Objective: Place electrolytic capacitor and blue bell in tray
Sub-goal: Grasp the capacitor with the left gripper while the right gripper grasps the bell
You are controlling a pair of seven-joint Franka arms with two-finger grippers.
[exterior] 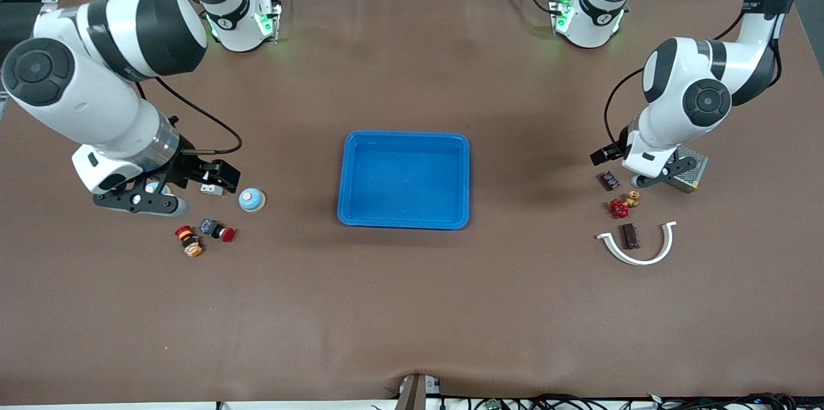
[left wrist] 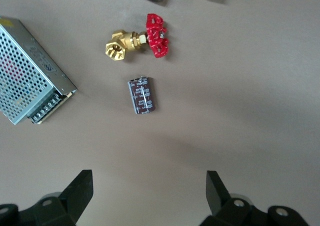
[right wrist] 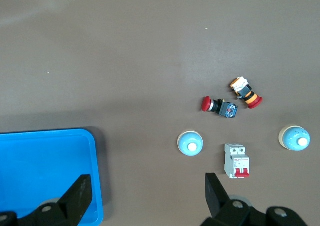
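Two electrolytic capacitors lie flat at the left arm's end: the nearer one (exterior: 629,235) inside a white curved clip (exterior: 638,249), long axis near-to-far; the other (exterior: 609,180) under the wide-open left end effector (left wrist: 147,186). Two blue bells: one (exterior: 252,199) beside the wide-open right end effector (right wrist: 145,186), one (exterior: 153,188) under it. One tray (exterior: 404,179) mid-table.

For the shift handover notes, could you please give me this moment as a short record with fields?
tray: blue tray, mid-table, holds nothing
capacitor: electrolytic capacitor on the table beside the brass valve, toward the left arm's end
bell: blue bell on the table, toward the right arm's end
left gripper: left gripper open, over the table by the capacitor
right gripper: right gripper open, over the table between tray and bell
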